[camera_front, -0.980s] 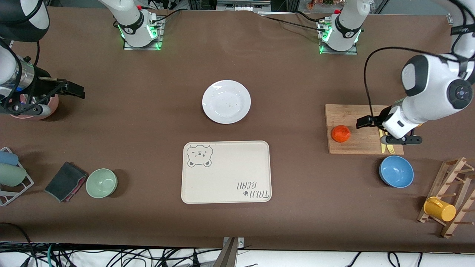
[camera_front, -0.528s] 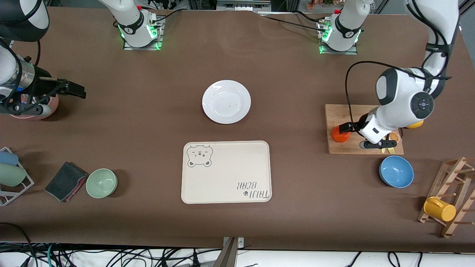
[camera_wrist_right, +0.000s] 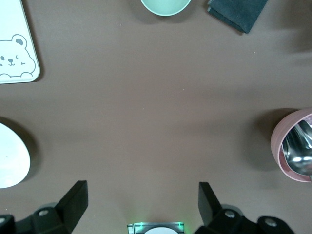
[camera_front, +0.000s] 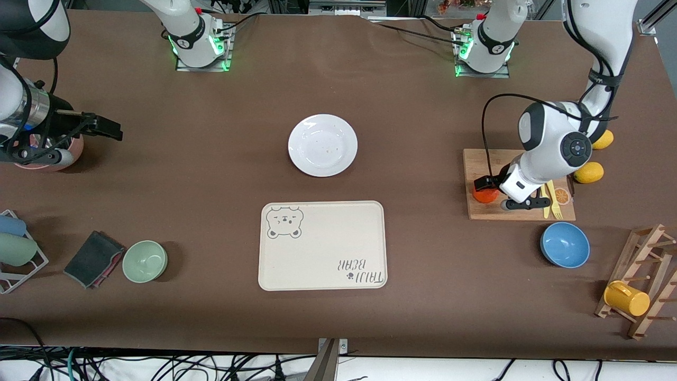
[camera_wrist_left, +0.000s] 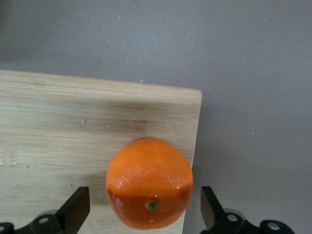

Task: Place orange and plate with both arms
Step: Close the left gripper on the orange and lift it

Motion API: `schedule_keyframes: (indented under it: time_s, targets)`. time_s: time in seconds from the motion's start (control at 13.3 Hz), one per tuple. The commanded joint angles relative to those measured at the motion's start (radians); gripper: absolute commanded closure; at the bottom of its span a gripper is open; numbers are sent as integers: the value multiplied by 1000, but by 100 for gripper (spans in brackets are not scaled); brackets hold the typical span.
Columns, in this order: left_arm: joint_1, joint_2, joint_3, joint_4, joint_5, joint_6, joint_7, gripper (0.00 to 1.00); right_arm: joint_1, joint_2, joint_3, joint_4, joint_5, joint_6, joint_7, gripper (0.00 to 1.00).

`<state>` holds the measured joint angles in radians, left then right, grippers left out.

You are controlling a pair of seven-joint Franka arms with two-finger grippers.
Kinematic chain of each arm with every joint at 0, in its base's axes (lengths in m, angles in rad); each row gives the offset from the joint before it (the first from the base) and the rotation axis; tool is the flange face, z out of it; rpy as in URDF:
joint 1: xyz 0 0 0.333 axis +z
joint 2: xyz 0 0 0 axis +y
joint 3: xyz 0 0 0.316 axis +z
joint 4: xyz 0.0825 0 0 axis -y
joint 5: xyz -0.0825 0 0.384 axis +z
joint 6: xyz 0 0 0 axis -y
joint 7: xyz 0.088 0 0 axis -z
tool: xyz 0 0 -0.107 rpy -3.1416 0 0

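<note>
While the right gripper (camera_front: pixel 100 127) waits wide open and empty over the table well apart from the plate (camera_front: pixel 322 145), the left gripper (camera_wrist_left: pixel 144 214) hangs spread wide around the orange (camera_wrist_left: pixel 149 183), gripping nothing; the fruit sits on the cutting board (camera_wrist_left: pixel 58 141), toward the left arm's end from the plate.

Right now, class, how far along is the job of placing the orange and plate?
Nothing is placed yet. The orange sits on the board, with the left tool open around it, not gripping. The right tool waits open over bare table. The plate lies untouched; the tray holds nothing.
</note>
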<state>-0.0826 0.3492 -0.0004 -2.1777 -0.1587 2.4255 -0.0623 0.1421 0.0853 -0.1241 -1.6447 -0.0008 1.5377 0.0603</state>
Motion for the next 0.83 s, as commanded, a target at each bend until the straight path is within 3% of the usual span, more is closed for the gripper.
schedule_keyframes:
  time_s: [0.0, 0.08, 0.15, 0.23, 0.45, 0.53, 0.75]
  targets:
    - [-12, 16, 5, 4, -24, 21, 1, 0, -6, -4, 6, 5, 16, -11, 10, 0]
    - [-12, 22, 5, 2, -24, 32, 1, 0, -6, -4, 6, 5, 16, -11, 10, 0]
    - [-12, 27, 7, 2, -24, 37, -1, 7, -7, -4, 6, 5, 16, -11, 10, 0]
    - [-12, 27, 5, 2, -24, 37, 1, 37, -6, -4, 6, 5, 16, -11, 10, 0]
    - [-11, 17, 5, 2, -22, 32, 13, 96, -7, -4, 6, 5, 16, -11, 10, 0]
    - [-11, 4, 5, 6, -22, 26, 15, 100, -6, -4, 6, 5, 16, -11, 10, 0]
    - [-22, -73, -6, 9, -44, -51, 2, 100, -6, -4, 6, 5, 16, -11, 10, 0]
